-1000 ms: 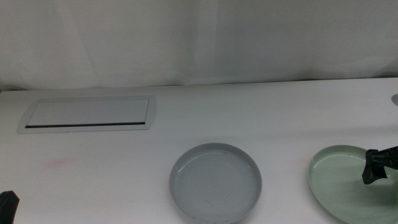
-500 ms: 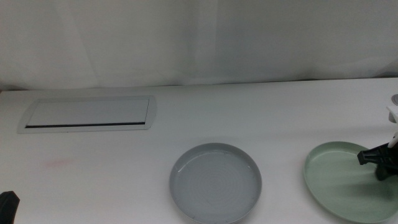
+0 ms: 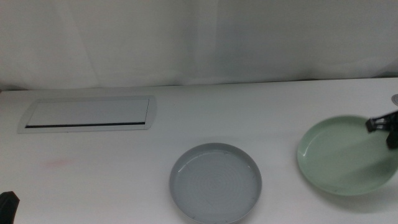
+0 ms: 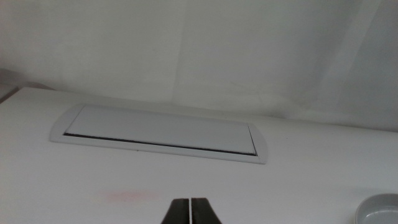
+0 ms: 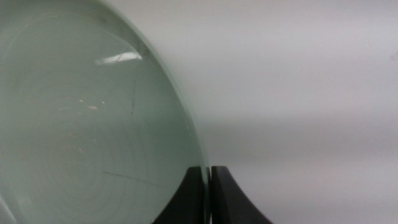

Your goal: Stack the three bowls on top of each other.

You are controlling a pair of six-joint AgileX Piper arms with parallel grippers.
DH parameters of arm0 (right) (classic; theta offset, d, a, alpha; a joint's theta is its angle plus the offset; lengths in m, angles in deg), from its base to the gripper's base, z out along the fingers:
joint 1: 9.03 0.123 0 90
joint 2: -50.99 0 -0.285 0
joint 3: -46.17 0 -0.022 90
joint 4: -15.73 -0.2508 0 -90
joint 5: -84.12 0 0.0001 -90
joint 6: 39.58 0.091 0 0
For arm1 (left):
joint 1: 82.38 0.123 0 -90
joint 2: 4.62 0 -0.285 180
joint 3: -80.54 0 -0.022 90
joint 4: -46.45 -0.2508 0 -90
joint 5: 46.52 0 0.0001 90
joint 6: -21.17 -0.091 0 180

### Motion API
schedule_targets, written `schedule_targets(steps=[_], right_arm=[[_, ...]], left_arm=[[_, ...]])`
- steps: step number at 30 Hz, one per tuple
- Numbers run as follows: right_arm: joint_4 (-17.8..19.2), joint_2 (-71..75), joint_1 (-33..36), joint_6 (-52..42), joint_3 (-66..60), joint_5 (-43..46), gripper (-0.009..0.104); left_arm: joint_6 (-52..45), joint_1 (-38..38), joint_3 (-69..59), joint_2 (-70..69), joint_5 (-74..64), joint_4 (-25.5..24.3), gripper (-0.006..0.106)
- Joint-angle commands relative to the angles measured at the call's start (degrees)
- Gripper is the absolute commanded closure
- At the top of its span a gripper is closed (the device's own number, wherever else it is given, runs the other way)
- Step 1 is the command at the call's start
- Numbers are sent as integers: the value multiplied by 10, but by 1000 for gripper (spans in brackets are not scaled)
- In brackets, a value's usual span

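At the far left, low by the near edge of the white counter [image 3: 186, 124], the left tool [image 4: 190, 212] is parked, its two dark jaws pressed together on nothing. Beyond it, a flat white panel [image 3: 88, 114] with a dark slot is set into the counter.

In the middle, the grey-blue bowl [image 3: 216, 182] sits flat and empty; it is judged to be the base for the stack.

At the right edge, the pale green bowl [image 3: 345, 154] is held tilted, and it appears raised off the counter. The right tool [image 5: 208, 196] is clamped on its rim at the side away from the grey-blue bowl. The white bowl is not seen in any view.

For this step to be done well, the green bowl should be carried level, centred over the grey-blue bowl, and lowered until it nests before the grip is released. A pinch on a thin rim is judged likely to slip if hurried.
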Motion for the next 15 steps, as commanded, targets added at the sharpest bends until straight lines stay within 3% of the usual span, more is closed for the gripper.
schedule_targets(steps=[1, 8, 15], right_arm=[[-9, 33, 3, -13, 32, -30, 98], [-67, 76, 55, -32, 116, -89, 98], [-76, 70, 163, 6, 134, -71, 98]], left_arm=[[5, 1, 4, -3, 1, 2, 103], [5, 1, 4, -3, 1, 2, 103], [5, 1, 4, -3, 1, 2, 103]])
